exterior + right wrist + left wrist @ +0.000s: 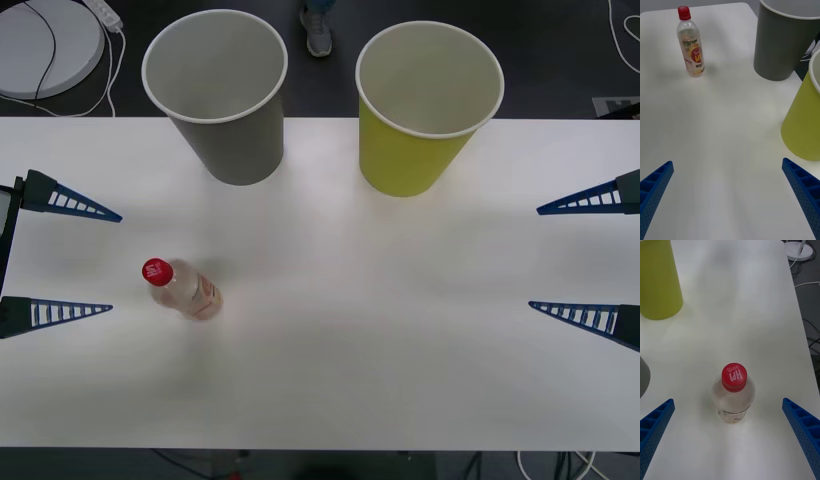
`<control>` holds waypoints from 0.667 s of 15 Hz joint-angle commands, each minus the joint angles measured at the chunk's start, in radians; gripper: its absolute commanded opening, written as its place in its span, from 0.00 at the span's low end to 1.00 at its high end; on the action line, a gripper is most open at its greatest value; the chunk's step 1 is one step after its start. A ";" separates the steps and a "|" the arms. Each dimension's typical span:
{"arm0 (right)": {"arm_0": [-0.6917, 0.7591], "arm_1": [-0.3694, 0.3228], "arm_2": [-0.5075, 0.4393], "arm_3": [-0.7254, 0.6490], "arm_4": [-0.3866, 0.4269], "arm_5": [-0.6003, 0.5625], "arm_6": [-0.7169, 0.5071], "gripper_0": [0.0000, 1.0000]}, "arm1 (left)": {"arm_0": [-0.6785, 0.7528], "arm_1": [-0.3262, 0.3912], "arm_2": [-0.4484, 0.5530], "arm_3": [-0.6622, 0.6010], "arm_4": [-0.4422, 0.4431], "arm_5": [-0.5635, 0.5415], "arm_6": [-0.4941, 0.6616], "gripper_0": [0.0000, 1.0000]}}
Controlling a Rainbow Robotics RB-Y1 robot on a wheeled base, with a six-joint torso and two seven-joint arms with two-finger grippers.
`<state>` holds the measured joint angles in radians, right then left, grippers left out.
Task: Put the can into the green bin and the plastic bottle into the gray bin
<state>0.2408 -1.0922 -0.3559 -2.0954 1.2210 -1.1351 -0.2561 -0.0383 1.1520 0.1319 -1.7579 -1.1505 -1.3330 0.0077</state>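
The plastic bottle [185,290] stands upright on the left part of the white table [350,340], clear with a red cap. My left gripper [116,263] is open just left of it, and its wrist view has the bottle [733,397] between the spread fingers, untouched. Behind the bottle stands the gray bin [230,135], with the green bin [410,155] to its right. My right gripper [534,258] is open at the table's right side. From that wrist, the bottle [691,47], gray bin [778,45] and green bin [805,123] lie beyond the gripper [727,162]. The can is out of view.
Both bins stand at the table's far edge, with dark floor behind them. A white round base [45,45] with cables lies on the floor at the back left. Open tabletop stretches between the two grippers.
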 commanded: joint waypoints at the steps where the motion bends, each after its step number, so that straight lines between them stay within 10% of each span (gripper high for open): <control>1: 0.000 0.000 0.000 0.000 0.000 0.000 0.000 1.00 | 0.000 0.000 0.000 0.000 0.000 0.000 0.000 1.00; 10: 0.000 0.000 0.000 0.000 0.000 0.000 0.000 1.00 | 0.017 0.061 -0.029 0.012 0.061 0.029 0.000 1.00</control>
<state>0.2407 -1.0922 -0.3558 -2.0954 1.2211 -1.1351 -0.2561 -0.0215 1.2039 0.1029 -1.7474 -1.0933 -1.3064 0.0063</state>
